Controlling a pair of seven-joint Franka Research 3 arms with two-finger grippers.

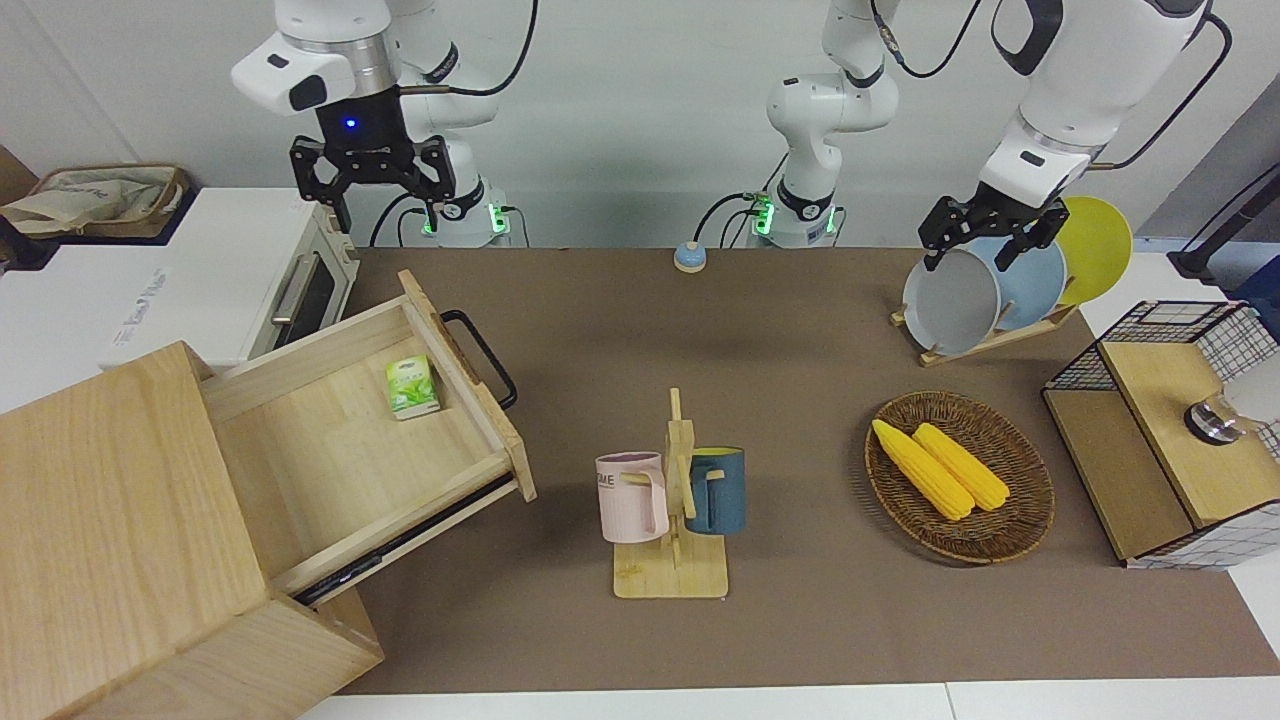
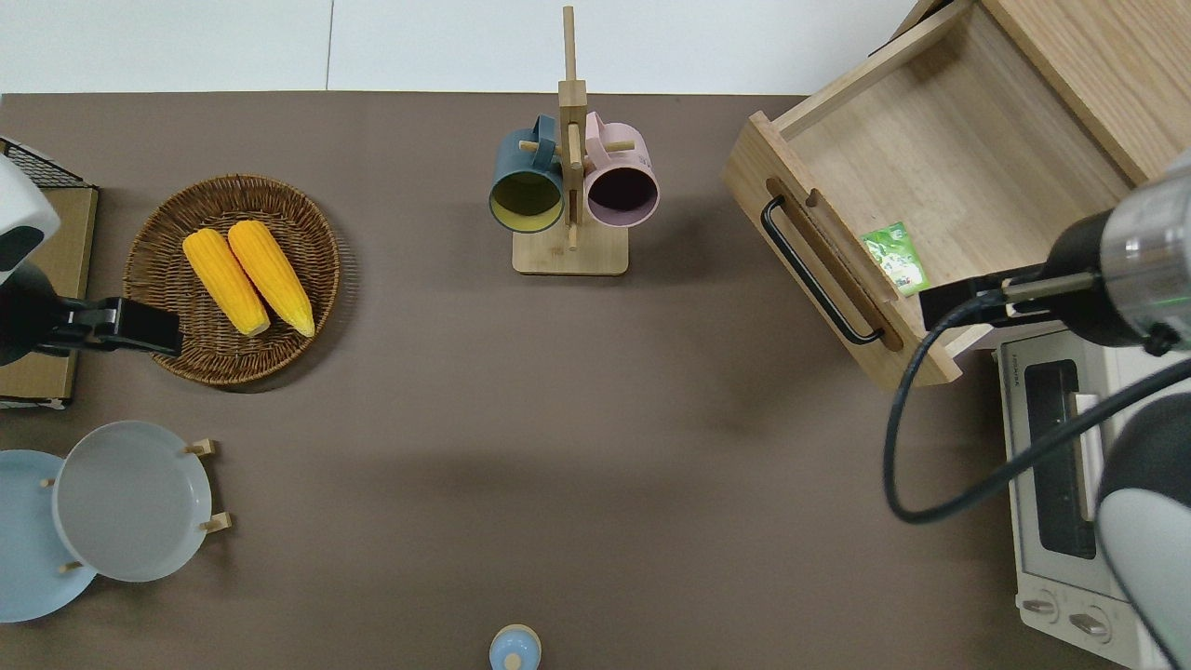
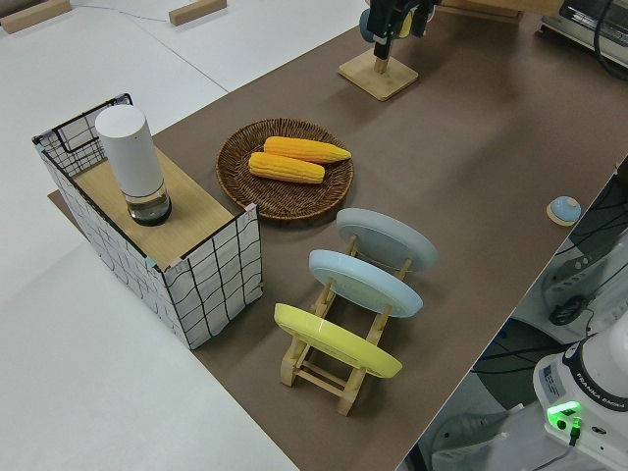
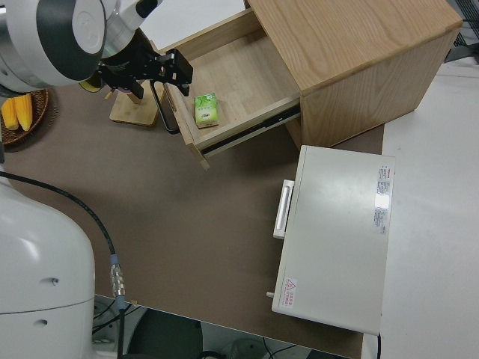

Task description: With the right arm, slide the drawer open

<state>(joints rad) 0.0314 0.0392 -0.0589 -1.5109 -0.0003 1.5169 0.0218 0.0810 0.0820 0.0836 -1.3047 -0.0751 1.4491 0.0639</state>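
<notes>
The drawer (image 1: 365, 440) stands pulled well out of its cabinet (image 1: 120, 520), a green packet (image 1: 412, 386) inside, so the job looks done. The right end effector (image 1: 372, 172) hangs raised, fingers apparently apart and empty, clear of the handle (image 1: 483, 357). The left arm is parked.

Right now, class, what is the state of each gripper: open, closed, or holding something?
Right gripper: open, holding nothing, raised clear of the drawer.
Left gripper: parked, open, holding nothing.
</notes>
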